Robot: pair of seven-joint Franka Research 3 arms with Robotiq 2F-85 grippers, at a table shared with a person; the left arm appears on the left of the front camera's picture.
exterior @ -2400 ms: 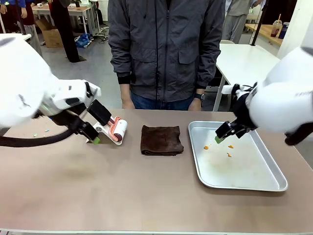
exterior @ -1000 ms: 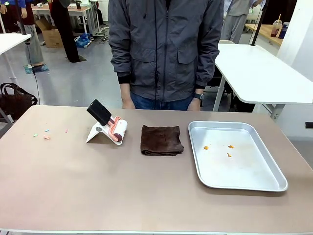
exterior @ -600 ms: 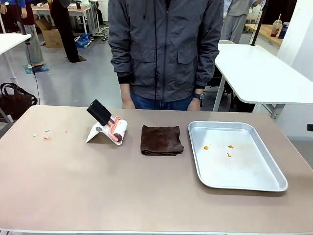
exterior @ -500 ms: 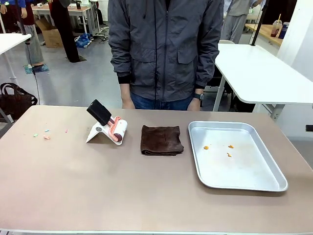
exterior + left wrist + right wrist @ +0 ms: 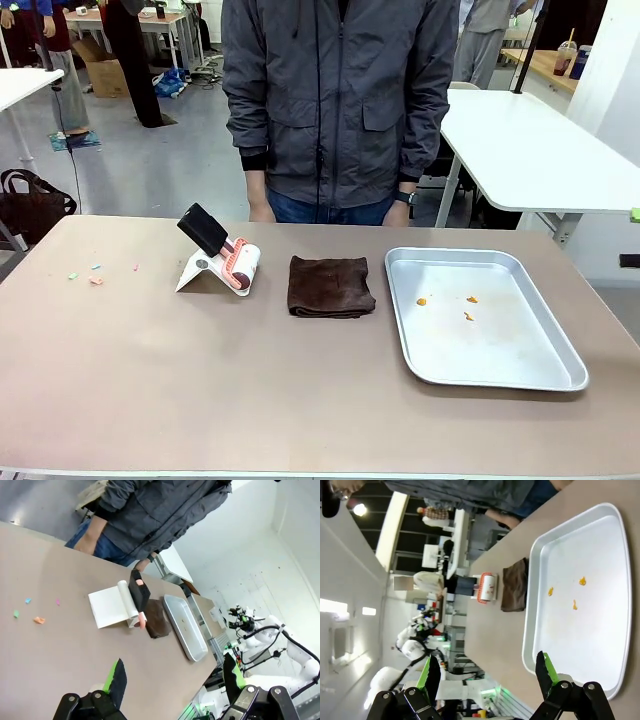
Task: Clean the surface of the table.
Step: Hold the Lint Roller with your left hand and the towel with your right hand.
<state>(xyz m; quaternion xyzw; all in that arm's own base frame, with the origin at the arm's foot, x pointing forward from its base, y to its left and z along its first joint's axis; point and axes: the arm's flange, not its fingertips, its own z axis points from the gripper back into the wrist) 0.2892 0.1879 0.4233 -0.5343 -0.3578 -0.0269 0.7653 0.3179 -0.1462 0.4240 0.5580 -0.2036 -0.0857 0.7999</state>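
While both hover above the table, left gripper spread wide, empty, right gripper the same.

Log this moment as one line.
left gripper open | right gripper open | coloured scraps on table | orange crumbs in tray | lint roller untouched

Tan table carries a lint roller on its white stand, a folded brown cloth beside it, a metal tray at right, small coloured scraps at left.
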